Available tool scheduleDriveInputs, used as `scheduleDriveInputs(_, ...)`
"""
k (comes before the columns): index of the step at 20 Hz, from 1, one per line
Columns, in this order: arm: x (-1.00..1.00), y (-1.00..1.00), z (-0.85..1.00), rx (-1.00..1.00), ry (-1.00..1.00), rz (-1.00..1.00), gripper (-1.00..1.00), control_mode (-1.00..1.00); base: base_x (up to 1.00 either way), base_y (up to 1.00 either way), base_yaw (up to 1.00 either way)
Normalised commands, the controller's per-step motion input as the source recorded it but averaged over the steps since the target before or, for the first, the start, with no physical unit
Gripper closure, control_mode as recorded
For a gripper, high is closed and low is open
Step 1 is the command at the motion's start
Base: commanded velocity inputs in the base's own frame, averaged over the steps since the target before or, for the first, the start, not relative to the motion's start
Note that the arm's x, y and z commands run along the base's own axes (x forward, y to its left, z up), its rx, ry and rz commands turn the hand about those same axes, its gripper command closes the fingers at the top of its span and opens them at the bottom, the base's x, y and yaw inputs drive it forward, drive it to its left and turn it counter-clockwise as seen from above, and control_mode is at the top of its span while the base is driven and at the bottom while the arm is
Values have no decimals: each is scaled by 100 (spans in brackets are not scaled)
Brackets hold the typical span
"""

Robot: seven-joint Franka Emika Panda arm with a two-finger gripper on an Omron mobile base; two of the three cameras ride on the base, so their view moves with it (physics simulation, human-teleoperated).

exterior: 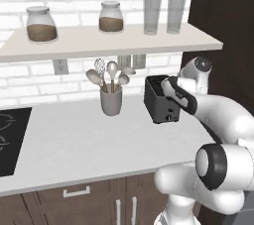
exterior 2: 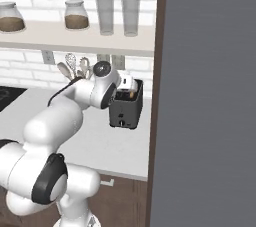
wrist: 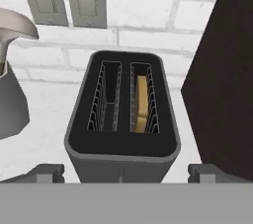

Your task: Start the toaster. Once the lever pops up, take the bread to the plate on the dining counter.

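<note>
dark grey and boxy, the toaster (wrist: pixel 122 119) is sitting on the pale worktop (exterior: pixel 74 140) at the far right end against the brick wall, with the bread (wrist: pixel 142 103) resting down in its right slot, and the gripper (wrist: pixel 126 173) is hovering just above its near face with the fingers spread wider than the body and holding nothing. to start it well, i judge the hand needs to find the lever, which i cannot make out, and press straight down without tipping the toaster. crowding things, the dark cabinet wall (wrist: pixel 222 70) is standing close at 3 o'clock and the utensil cup (exterior: pixel 111 101) is waiting at 9 o'clock.
</note>
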Motion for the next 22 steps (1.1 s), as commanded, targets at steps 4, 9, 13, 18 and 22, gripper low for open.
scheduleDriveInputs(4, 27, 0, 0, 0, 0, 0, -100, -100, 0, 0, 0)
scheduleDriveInputs(9, 28, 0, -3, 0, 0, 0, -100, -100, 0, 0, 0)
scheduleDriveInputs(13, 25, -6, -10, 0, 0, 0, -100, -100, 0, 0, 0)
scheduleDriveInputs(18, 21, -13, -16, 0, 0, 0, -100, -100, 0, 0, 0)
scheduleDriveInputs(22, 20, -8, -12, 0, 0, 0, -100, -100, 0, 0, 0)
